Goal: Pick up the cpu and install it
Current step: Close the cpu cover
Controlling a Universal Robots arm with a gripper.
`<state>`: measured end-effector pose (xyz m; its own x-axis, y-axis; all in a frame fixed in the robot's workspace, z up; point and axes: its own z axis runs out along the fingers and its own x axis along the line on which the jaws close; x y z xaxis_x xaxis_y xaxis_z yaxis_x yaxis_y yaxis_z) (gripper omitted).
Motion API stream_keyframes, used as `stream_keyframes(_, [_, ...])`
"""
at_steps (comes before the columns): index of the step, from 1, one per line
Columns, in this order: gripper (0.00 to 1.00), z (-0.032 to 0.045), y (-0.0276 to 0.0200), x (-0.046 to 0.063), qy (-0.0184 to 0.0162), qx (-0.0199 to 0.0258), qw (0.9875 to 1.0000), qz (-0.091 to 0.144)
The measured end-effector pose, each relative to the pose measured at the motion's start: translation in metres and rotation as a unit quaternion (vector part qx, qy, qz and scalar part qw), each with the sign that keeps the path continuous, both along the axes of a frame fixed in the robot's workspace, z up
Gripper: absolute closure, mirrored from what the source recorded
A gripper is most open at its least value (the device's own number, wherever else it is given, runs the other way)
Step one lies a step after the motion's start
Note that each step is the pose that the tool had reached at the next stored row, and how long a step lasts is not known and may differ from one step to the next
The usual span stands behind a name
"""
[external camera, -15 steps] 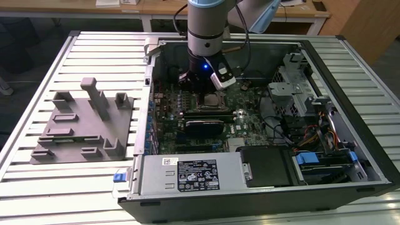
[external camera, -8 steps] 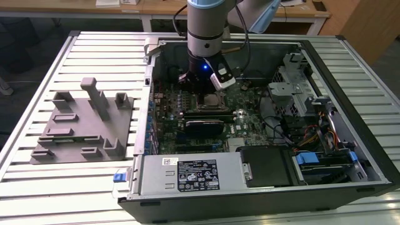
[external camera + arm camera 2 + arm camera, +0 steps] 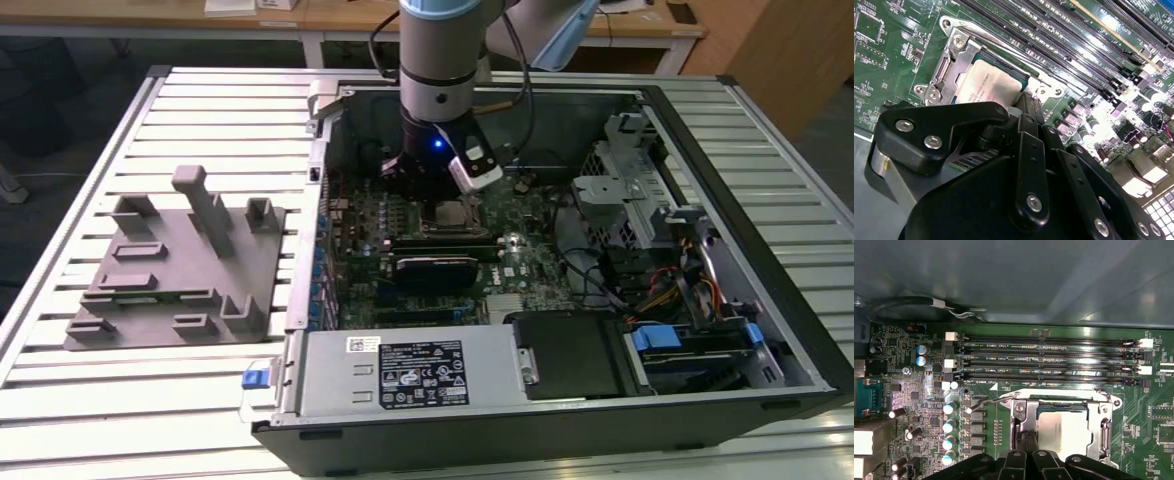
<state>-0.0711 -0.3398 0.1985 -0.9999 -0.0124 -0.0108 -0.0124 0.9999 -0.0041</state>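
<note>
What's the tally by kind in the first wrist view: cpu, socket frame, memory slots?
cpu: 1
socket frame: 1
memory slots: 4
Total: 6

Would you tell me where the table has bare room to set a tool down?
Bare table slats: camera-side of the grey fixture, and on the exterior view's right of the computer case. Inside the case is crowded.
</note>
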Motion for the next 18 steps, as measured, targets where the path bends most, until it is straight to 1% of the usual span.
stream_keyframes(6, [0.89,-0.0001,0.0000,-0.003,0.0000,0.0000,1.0000,0.000])
stream_keyframes(11, [0.89,0.0002,0.0000,-0.004,0.0000,0.0001,1.0000,0.000])
stream_keyframes(15, [0.89,0.0056,0.0000,-0.004,0.0000,0.0001,1.0000,0.000])
stream_keyframes(18, [0.89,0.0132,0.0000,-0.004,-0.0001,0.0001,1.0000,0.000])
